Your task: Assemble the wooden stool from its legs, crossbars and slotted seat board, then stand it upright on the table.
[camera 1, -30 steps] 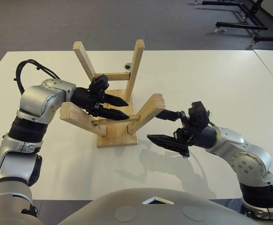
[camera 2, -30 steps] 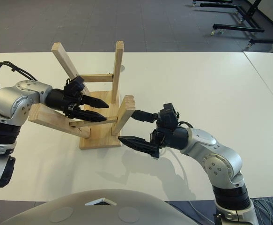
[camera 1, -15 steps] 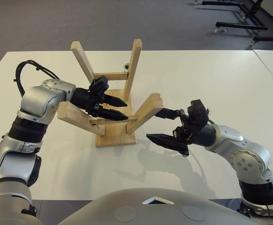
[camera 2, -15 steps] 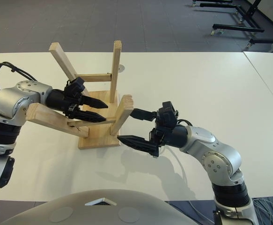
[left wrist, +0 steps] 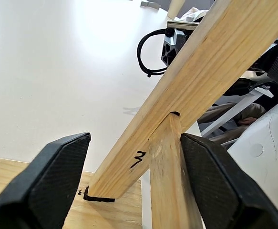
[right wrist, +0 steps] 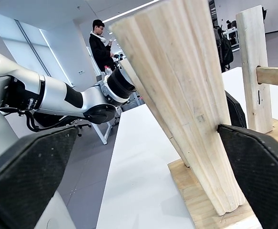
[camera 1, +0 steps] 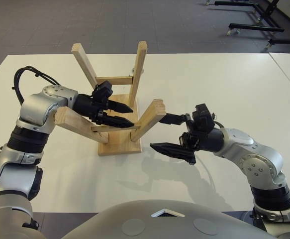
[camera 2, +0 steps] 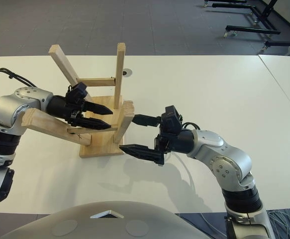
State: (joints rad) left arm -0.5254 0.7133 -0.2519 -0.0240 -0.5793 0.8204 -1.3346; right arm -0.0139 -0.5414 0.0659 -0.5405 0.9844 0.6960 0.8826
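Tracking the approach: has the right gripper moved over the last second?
Yes. Judged against the table seam, the right gripper has shifted toward the robot's left, as has the stool leg.

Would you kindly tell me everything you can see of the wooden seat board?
The seat board is a pale, bare-looking wooden rectangle lying flat on the white table. Four wooden legs rise from its upper face, splayed outward, so the stool stands upside down. The left wrist view shows one leg's end set in a dark-edged slot in the board. Only the table and legs are seen touching it.
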